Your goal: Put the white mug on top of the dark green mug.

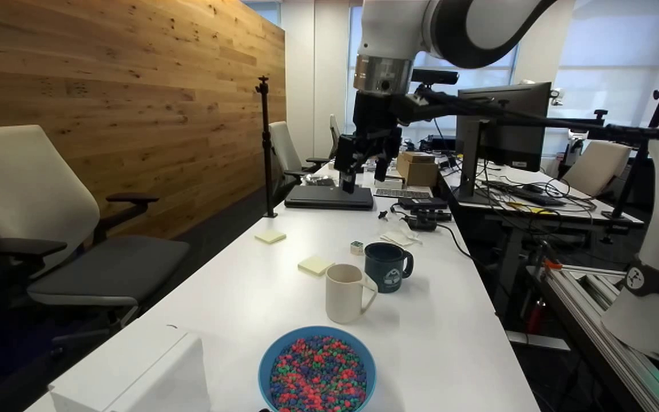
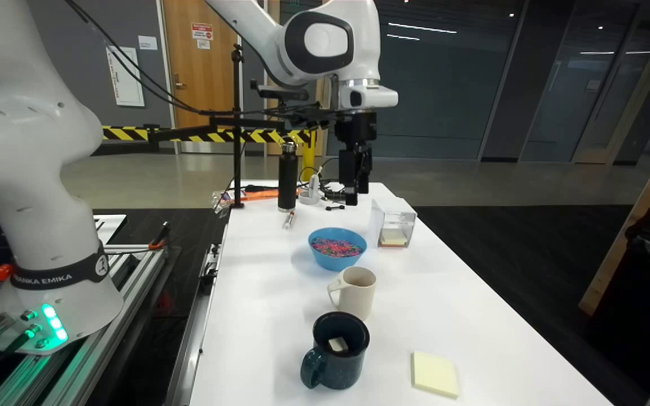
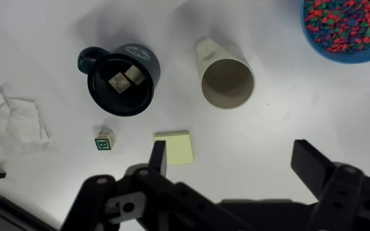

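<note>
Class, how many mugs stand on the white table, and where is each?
2: the white mug stands between the blue bowl and the dark green mug, which is near a pale yellow note pad. Others may be hidden farther off.

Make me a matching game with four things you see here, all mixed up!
Things
1. Glossy dark green mug
2. Cream-white cylindrical mug
3. Round blue bowl
4. Black two-fingered tool

States
A. Filled with tiny colourful bits
B. Wide open in the air
C. Two small pale blocks inside
D. Looks empty inside

Right pairs: 1-C; 2-D; 3-A; 4-B
</note>
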